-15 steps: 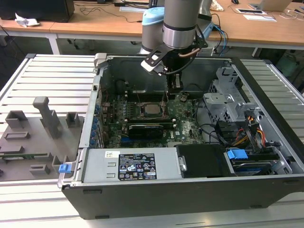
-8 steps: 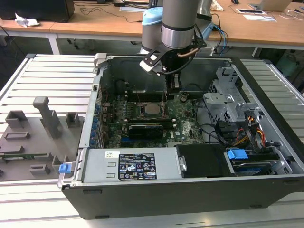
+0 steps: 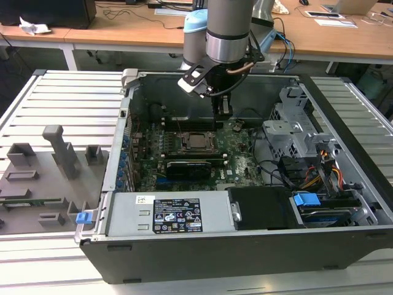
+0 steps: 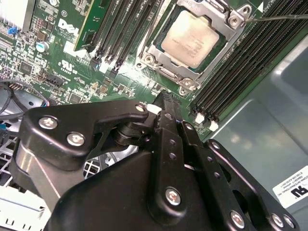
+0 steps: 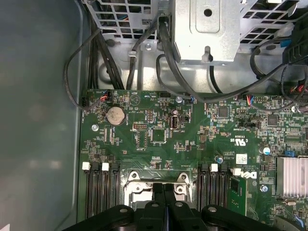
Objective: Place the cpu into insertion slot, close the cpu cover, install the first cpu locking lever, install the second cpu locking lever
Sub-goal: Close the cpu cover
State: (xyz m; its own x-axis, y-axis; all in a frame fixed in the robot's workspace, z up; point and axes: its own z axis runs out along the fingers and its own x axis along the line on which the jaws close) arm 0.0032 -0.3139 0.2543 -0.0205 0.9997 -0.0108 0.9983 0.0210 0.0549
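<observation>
Silver cpu sits in insertion slot, seemingly under cpu cover; jaws pressed together, empty.

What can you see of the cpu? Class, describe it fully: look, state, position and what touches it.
The cpu is a flat square chip with a dull silver-grey metal top. It lies level on the green circuit board, showing through the window of the cpu cover, a silver metal frame lying flat around it. The gripper is off to one side and not touching it.
</observation>
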